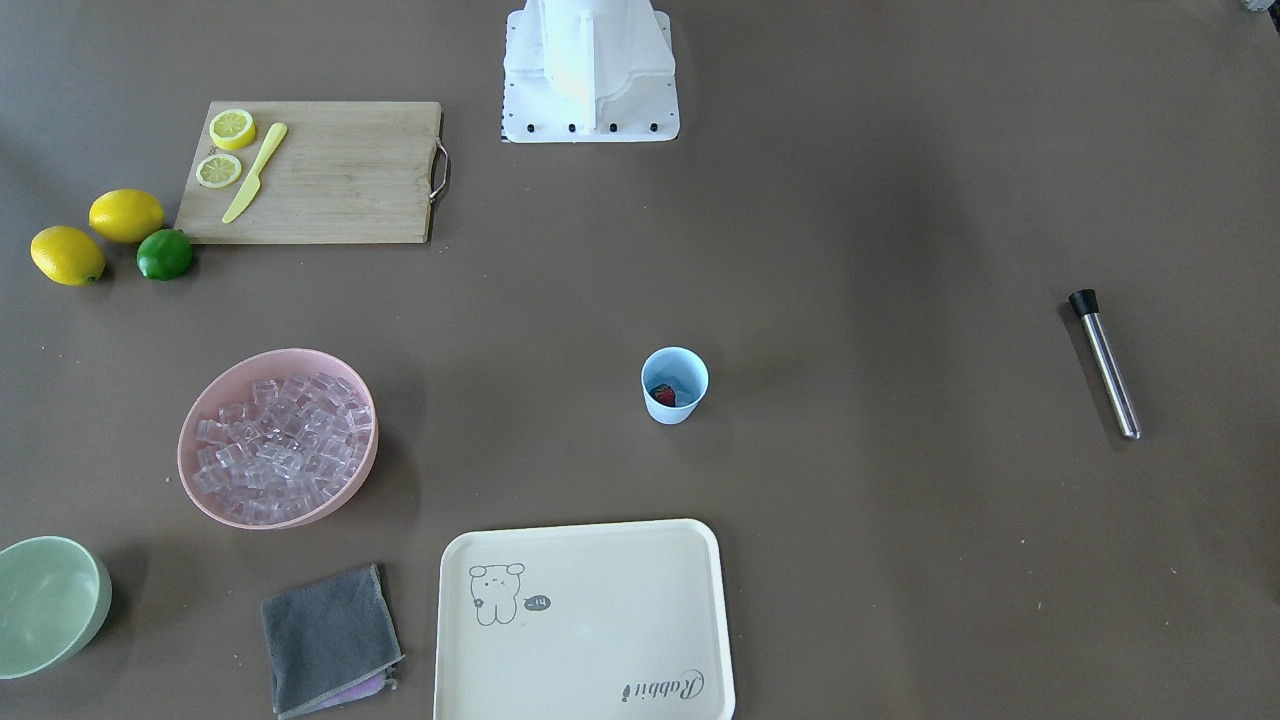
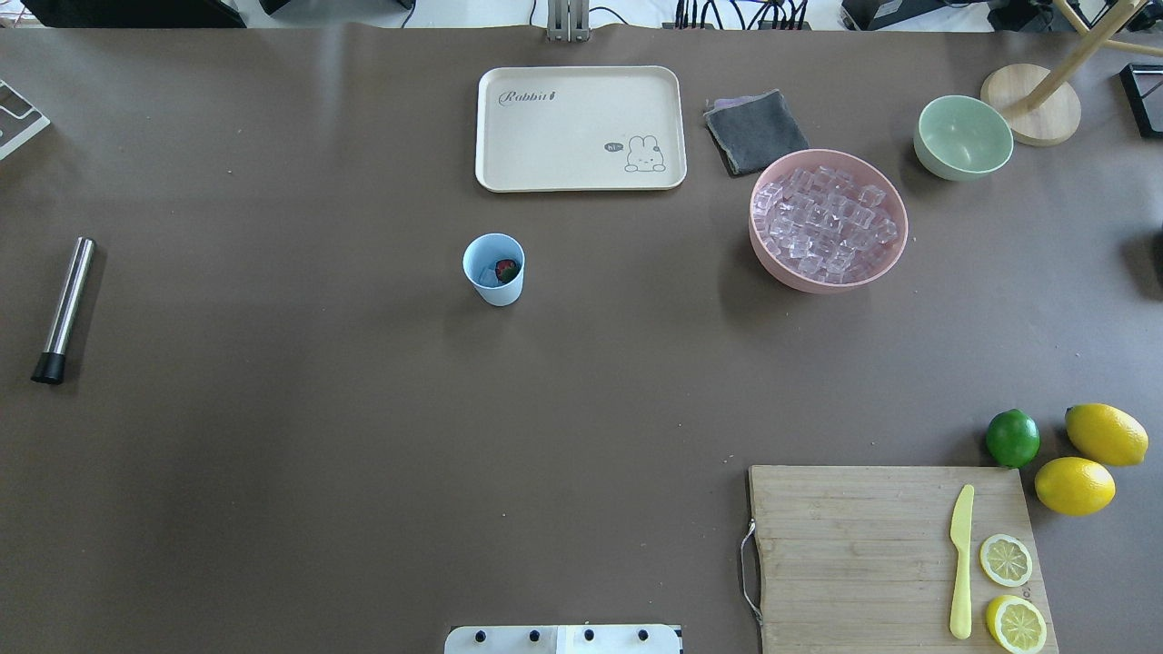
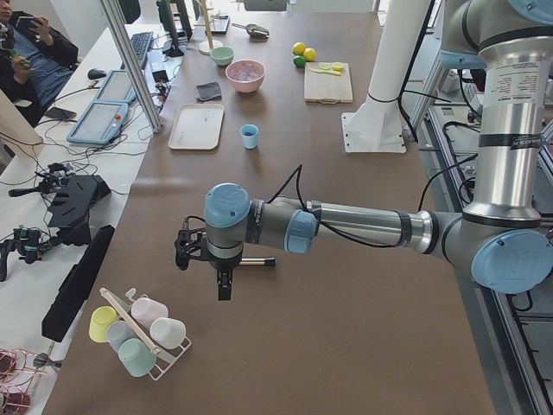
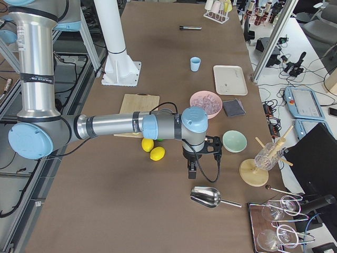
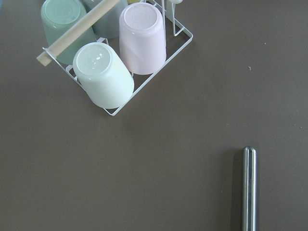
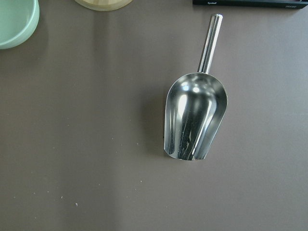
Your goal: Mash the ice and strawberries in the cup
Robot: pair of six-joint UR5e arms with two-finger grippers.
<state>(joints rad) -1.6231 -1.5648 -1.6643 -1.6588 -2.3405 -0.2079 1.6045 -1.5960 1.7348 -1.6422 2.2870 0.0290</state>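
Note:
The light blue cup (image 1: 675,385) stands mid-table, also in the overhead view (image 2: 494,269), with the red strawberry (image 1: 663,396) inside it. The ice (image 1: 280,435) fills a pink bowl (image 2: 761,245). A steel muddler with a black tip (image 2: 64,309) lies near the table's left end and shows in the left wrist view (image 5: 249,187). My left gripper (image 3: 223,290) hangs above the table beside the muddler. My right gripper (image 4: 192,169) hangs above a steel scoop (image 6: 195,120). I cannot tell whether either gripper is open or shut.
A cream tray (image 2: 495,127), a grey cloth (image 2: 754,132) and a pale green bowl (image 2: 963,136) lie beyond the cup. A cutting board (image 2: 854,554) holds a yellow knife and lemon slices, with two lemons and a lime (image 2: 1012,437) beside it. A rack of cups (image 5: 115,53) stands by the muddler.

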